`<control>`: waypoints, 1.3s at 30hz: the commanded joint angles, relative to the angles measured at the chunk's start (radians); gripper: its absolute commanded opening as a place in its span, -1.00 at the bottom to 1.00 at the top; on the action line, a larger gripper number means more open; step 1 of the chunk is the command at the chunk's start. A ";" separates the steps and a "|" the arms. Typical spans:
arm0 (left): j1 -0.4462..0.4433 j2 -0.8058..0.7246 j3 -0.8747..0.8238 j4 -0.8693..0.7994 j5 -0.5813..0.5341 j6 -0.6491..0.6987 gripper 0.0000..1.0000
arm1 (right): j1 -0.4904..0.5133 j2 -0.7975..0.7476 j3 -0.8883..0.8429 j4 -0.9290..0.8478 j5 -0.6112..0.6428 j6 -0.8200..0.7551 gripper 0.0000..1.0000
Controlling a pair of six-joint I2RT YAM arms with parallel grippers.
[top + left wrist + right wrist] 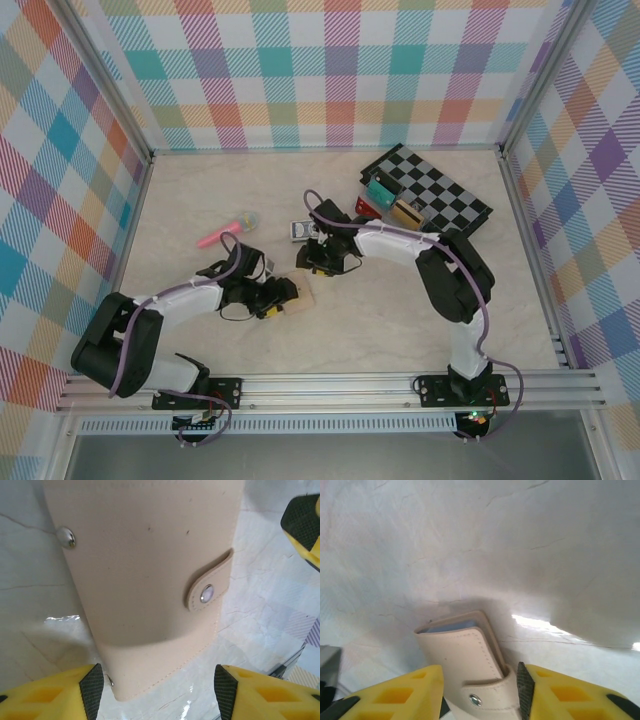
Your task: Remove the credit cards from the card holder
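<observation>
The card holder [302,293] lies on the table [400,330], near the middle and slightly left of centre, with its tab [207,592] snapped down. My left gripper [155,692] reaches it from the left. The jaws are spread to either side of the holder's end, and bare table shows beside one pad. My right gripper [480,695] comes in from the far right, its fingers [565,695] flanking the tab end. I cannot tell whether they pinch it or only stand close beside it. A blue-grey edge [447,626] shows along the holder's far side.

pastel plaid walls [300,70], pale marble-look tabletop [400,330], alu rail [350,385] at front
</observation>
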 commanded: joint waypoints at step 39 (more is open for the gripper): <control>0.095 0.070 -0.083 0.411 0.151 -0.095 -0.35 | 0.018 0.037 -0.074 0.032 -0.171 -0.029 -0.40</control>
